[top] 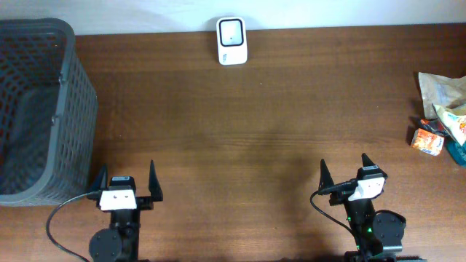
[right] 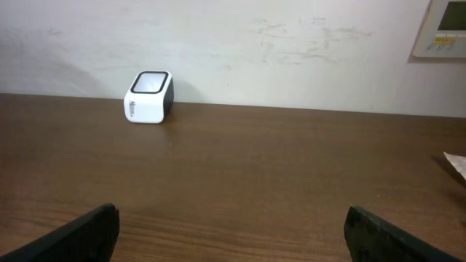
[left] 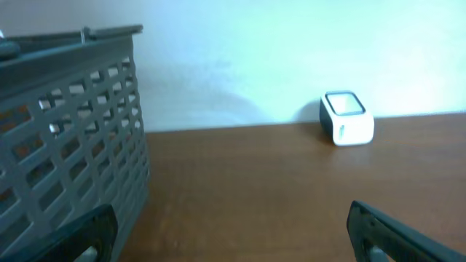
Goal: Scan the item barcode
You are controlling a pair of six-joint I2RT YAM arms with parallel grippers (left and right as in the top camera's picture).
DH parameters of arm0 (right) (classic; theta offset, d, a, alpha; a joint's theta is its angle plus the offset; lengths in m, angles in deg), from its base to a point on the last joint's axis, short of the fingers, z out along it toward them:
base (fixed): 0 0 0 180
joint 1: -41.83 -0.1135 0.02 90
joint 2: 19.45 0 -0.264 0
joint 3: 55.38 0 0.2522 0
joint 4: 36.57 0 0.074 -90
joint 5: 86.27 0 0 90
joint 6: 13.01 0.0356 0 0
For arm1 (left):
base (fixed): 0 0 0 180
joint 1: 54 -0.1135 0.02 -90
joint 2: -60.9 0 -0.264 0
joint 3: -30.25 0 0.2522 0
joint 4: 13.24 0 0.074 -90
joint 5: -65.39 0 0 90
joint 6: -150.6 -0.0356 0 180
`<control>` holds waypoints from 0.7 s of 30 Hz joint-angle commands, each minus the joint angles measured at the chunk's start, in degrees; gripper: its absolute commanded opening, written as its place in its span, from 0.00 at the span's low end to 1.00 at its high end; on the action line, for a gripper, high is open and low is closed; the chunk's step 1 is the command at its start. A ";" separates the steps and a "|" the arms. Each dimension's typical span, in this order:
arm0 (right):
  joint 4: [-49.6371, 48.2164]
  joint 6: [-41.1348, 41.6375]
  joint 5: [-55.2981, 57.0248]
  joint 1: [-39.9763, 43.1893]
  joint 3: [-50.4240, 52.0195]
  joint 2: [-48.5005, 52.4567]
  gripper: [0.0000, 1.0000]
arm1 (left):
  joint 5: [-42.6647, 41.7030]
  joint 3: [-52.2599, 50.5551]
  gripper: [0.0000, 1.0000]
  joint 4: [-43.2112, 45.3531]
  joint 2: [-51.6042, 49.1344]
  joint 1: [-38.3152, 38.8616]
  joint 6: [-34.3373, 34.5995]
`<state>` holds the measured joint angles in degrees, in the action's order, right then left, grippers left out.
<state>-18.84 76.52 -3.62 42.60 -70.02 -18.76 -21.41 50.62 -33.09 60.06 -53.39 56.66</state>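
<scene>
A white barcode scanner (top: 232, 41) with a dark window stands at the table's far edge, and both wrist views show it (left: 346, 118) (right: 149, 97). Packaged items lie at the right edge: a tan snack bag (top: 439, 89) and a small orange pack (top: 427, 141). No barcode shows on them. My left gripper (top: 127, 178) hovers open over the front left, nothing between its fingers (left: 233, 240). At the front right my right gripper (top: 344, 171) is open and empty too (right: 233, 236), well short of the items.
A tall grey mesh basket (top: 36, 109) fills the left side, close beside my left gripper (left: 65, 131). A light wall runs behind the table, with a control panel (right: 444, 29) on it. A packet corner (right: 456, 164) pokes in from the right.
</scene>
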 commanded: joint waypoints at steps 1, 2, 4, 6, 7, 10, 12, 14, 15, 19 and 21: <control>0.02 0.07 0.33 0.37 0.57 -0.50 0.98 | -0.63 -5.31 0.99 7.28 0.57 -0.31 -1.09; 0.00 0.07 0.33 0.37 0.57 -0.50 0.98 | -0.81 -6.14 0.99 8.02 0.57 -0.33 -0.70; 0.02 0.04 0.33 0.37 0.57 -0.50 0.98 | -0.85 -6.10 0.99 7.87 0.57 -0.44 -0.70; 0.02 0.07 0.33 0.37 0.57 -0.50 0.98 | -0.59 -6.10 0.99 6.99 0.57 -0.59 -0.72; 0.00 0.07 0.33 0.37 0.57 -0.48 0.98 | -0.44 -6.10 0.99 5.49 0.57 -0.81 -0.70; 0.02 0.07 0.33 0.37 0.57 -0.50 0.98 | -1.07 -6.10 0.99 1.40 0.55 -1.51 -0.70; 0.02 0.07 0.33 0.37 0.57 -0.50 0.98 | -1.42 -6.10 0.99 1.33 0.57 -1.53 -0.70; 0.02 0.07 0.33 0.37 0.57 -0.50 0.98 | -1.49 -6.10 0.99 1.31 0.57 -1.53 -0.70; 0.02 0.07 0.33 0.37 0.57 -0.48 0.98 | -1.53 -6.10 0.99 1.31 0.57 -1.53 -0.68; 0.02 0.07 0.33 0.37 0.57 -0.50 0.98 | 0.57 -6.10 0.99 1.46 0.57 -1.53 3.56; 0.00 0.04 0.33 0.37 0.57 -0.48 0.98 | 2.27 -6.10 0.99 1.60 0.57 -1.53 6.54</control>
<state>-18.82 76.54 -3.62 42.60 -70.02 -18.76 -21.54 44.76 -31.54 60.28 -54.57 58.01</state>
